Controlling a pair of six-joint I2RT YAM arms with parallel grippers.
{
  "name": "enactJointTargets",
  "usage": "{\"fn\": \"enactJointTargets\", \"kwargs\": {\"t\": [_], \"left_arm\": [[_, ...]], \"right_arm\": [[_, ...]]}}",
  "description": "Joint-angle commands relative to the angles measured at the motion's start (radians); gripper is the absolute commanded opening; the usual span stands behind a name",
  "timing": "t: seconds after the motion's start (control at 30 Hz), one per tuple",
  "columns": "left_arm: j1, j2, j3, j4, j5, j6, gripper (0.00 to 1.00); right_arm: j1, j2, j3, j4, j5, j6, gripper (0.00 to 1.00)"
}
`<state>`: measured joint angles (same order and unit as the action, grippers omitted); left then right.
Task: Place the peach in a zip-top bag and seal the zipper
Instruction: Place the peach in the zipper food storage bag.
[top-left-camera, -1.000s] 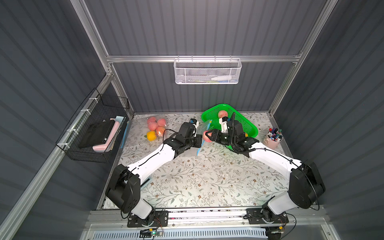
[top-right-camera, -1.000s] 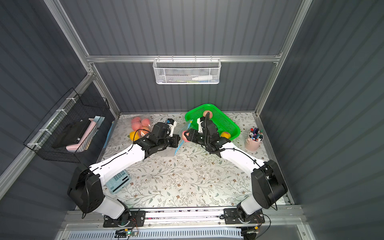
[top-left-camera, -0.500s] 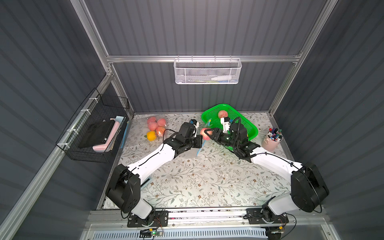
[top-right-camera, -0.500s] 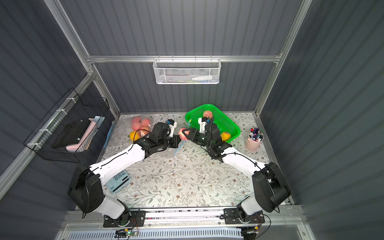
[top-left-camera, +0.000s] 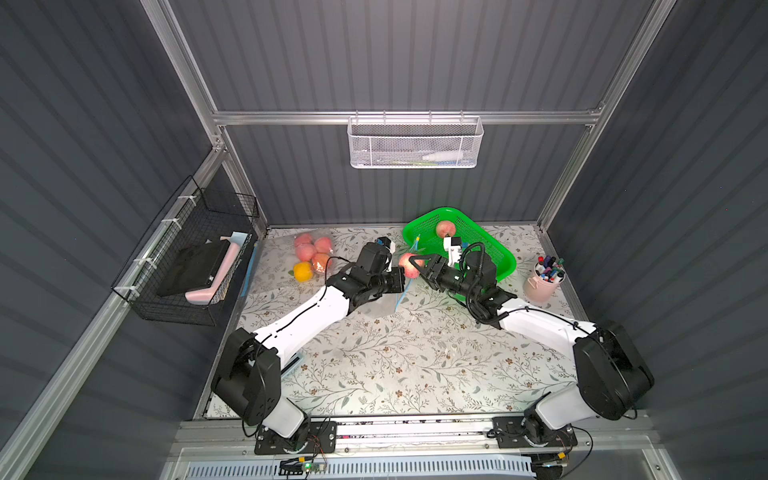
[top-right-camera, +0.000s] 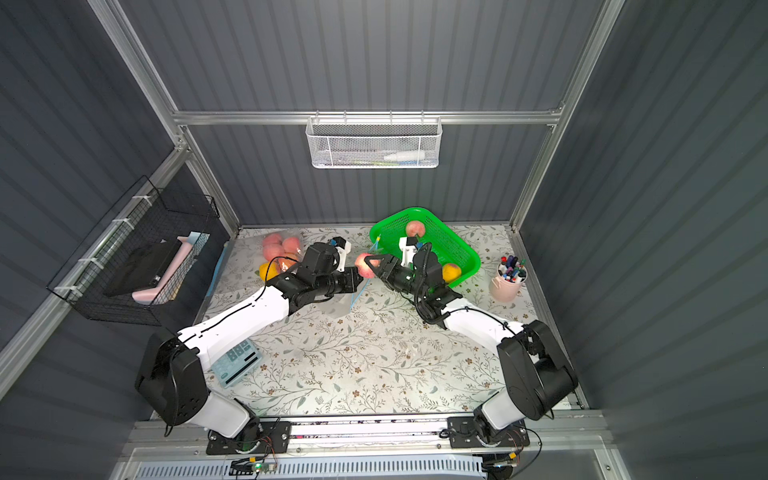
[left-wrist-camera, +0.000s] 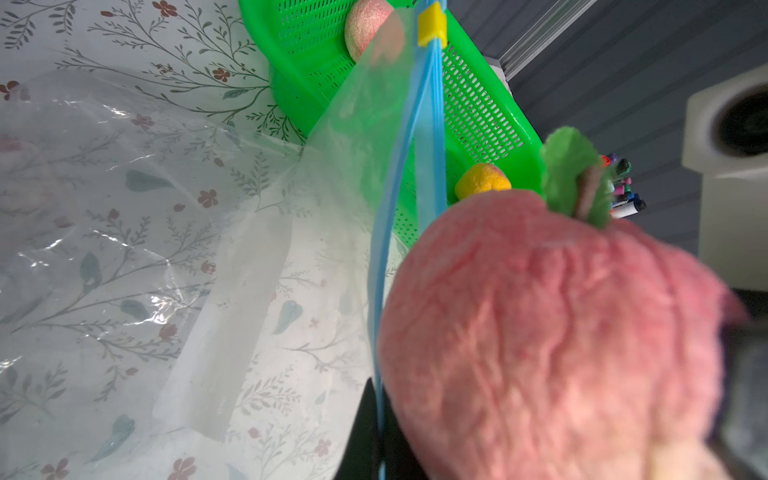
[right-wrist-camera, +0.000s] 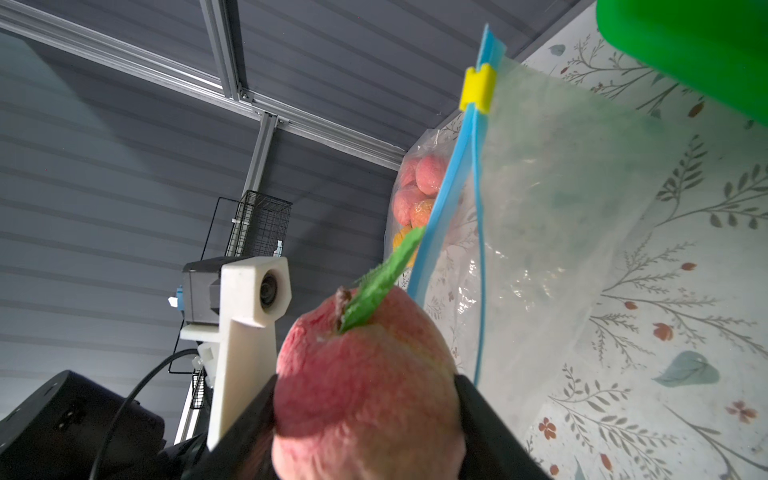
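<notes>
While the left gripper (top-left-camera: 398, 279) pinches the zip-top bag (right-wrist-camera: 561, 208) rim, the right gripper (top-left-camera: 415, 264) — clamped on the peach (top-left-camera: 405, 268), frame centre — should steer between the blue zipper lips (right-wrist-camera: 446, 195).

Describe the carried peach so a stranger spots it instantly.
Find the green basket at the back of the table. Beside it, the right pincer clamps a pink peach. Unlike the basket's peach and the bagged ones, it is off the table, beside a clear bag's blue zipper.

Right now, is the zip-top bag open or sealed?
Open: on the zip-top bag, the blue zipper strips spread apart beyond the yellow slider.
</notes>
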<state>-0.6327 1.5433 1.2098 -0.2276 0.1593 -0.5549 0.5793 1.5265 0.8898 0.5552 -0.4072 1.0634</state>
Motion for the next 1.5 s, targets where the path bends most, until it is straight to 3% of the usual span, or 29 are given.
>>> {"fn": "enactJointTargets", "kwargs": {"t": [0.0,0.3,0.67,0.83,1.07,1.3,1.47], "left_arm": [[0.004,-0.058,0.03,0.039,-0.015,-0.028,0.0],[0.005,-0.073,0.028,0.055,0.001,0.0,0.0],[0.005,-0.092,0.033,0.05,0.035,0.082,0.0],[0.005,-0.09,0.036,0.026,0.03,0.101,0.0],[0.005,-0.081,0.025,0.009,0.017,0.081,0.0],[0.007,-0.072,0.016,-0.008,-0.017,0.048,0.0],[0.009,-0.084,-0.001,-0.002,-0.046,0.018,0.0]], "right_arm": [[0.006,0.032,-0.007,-0.036,-0.01,0.037,0.52],[0.015,0.049,0.038,-0.15,0.018,-0.046,0.52],[0.057,0.091,0.165,-0.423,0.139,-0.185,0.52],[0.07,0.107,0.222,-0.539,0.25,-0.207,0.53],[0.072,0.113,0.236,-0.484,0.125,-0.219,0.61],[0.07,0.077,0.205,-0.406,0.078,-0.202,0.74],[0.069,0.041,0.172,-0.371,0.094,-0.183,0.72]]}}
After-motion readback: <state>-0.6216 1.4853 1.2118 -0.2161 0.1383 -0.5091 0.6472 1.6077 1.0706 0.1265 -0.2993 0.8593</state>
